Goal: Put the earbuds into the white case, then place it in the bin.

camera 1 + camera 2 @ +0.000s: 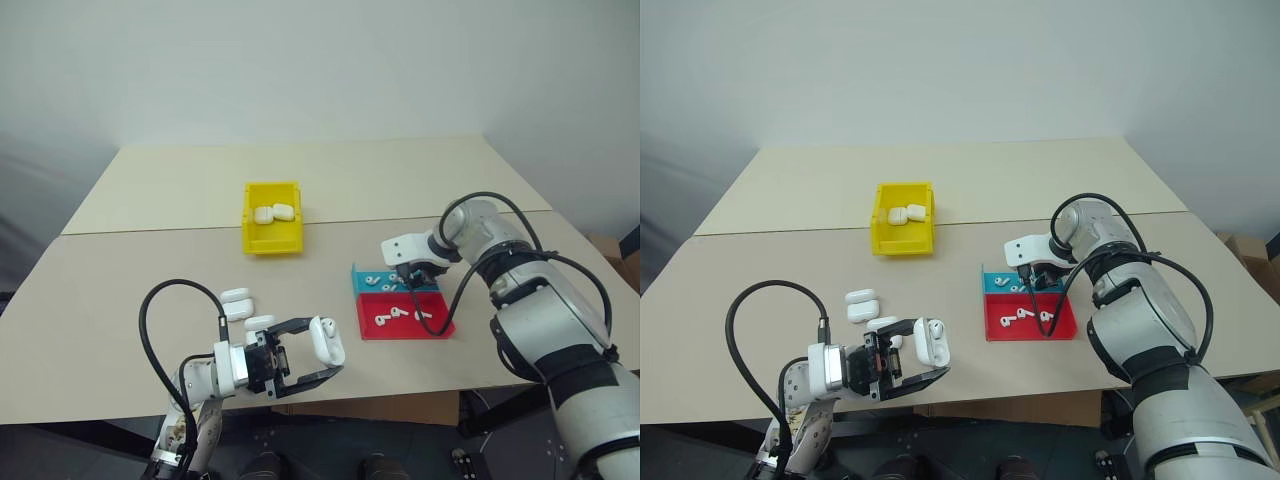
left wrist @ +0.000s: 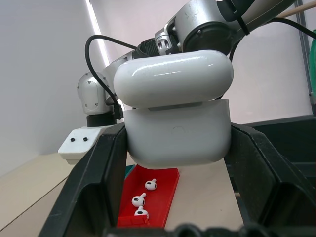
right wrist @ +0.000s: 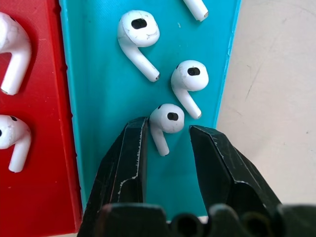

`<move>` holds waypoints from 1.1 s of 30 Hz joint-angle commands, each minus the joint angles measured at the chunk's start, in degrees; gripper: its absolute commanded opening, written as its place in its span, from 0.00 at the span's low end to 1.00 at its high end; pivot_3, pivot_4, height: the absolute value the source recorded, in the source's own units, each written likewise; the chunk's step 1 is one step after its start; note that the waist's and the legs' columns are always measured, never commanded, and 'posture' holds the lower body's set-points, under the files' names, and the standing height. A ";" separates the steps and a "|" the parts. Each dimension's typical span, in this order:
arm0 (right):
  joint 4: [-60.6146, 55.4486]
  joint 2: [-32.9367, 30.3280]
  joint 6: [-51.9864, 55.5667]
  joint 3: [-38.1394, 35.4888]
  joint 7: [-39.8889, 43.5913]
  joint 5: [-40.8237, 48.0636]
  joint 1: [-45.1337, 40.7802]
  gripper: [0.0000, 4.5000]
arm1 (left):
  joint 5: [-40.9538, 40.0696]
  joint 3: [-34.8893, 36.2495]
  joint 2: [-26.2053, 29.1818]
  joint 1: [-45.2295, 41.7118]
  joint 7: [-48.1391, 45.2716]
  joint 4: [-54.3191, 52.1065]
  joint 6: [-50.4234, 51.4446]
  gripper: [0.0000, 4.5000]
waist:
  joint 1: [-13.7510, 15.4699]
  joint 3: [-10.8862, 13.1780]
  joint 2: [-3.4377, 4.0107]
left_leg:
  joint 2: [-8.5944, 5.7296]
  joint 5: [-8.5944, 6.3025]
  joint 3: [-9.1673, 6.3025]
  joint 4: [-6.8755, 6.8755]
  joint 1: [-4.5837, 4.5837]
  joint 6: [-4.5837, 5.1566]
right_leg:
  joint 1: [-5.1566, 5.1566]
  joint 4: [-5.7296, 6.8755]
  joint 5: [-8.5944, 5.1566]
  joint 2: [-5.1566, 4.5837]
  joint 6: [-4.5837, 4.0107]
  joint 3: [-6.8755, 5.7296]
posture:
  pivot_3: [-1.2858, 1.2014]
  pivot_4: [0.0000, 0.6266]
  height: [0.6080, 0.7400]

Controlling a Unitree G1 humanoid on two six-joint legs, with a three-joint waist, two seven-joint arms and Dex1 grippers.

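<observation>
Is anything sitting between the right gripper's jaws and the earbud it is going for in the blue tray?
Nothing visible does. The right gripper has its jaws open on either side of one earbud lying in the blue tray. Two more earbuds lie just beyond it, not in between.

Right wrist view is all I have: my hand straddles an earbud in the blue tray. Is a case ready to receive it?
Observer: Yes. The left hand holds a white case with its lid open, at the near edge of the table.
Operator: Is anything in the bin?
Observer: The yellow bin already holds two white cases.
</observation>
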 commanded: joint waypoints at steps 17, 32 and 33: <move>0.45 0.11 -2.99 -1.37 -0.11 -0.56 -0.02 0.38 | 0.04 -0.13 0.23 -0.33 1.08 -2.26 -1.63 0.62 | 0.00 0.00 0.00 | 0.00 0.00 0.02 0.00 0.03 0.00 | 0.01 0.01 0.00 0.01 0.00 0.02 | 0.52 0.24 1.00; 0.85 -0.29 -3.71 -1.53 -1.53 -1.02 0.47 0.26 | 0.32 -0.51 0.06 -0.68 1.70 -1.72 -1.88 0.62 | 0.00 -0.01 0.01 | 0.00 0.00 0.04 0.00 0.07 0.00 | 0.05 0.03 0.00 0.01 0.00 0.04 | 0.52 0.24 1.00; 0.85 -0.31 -3.70 -1.50 -1.69 -1.07 0.48 0.26 | 0.31 -0.53 0.03 -0.74 1.76 -1.68 -1.84 0.62 | 0.00 -0.01 0.01 | 0.00 0.00 0.04 0.00 0.07 0.00 | 0.04 0.03 0.00 0.01 0.00 0.04 | 0.52 0.24 1.00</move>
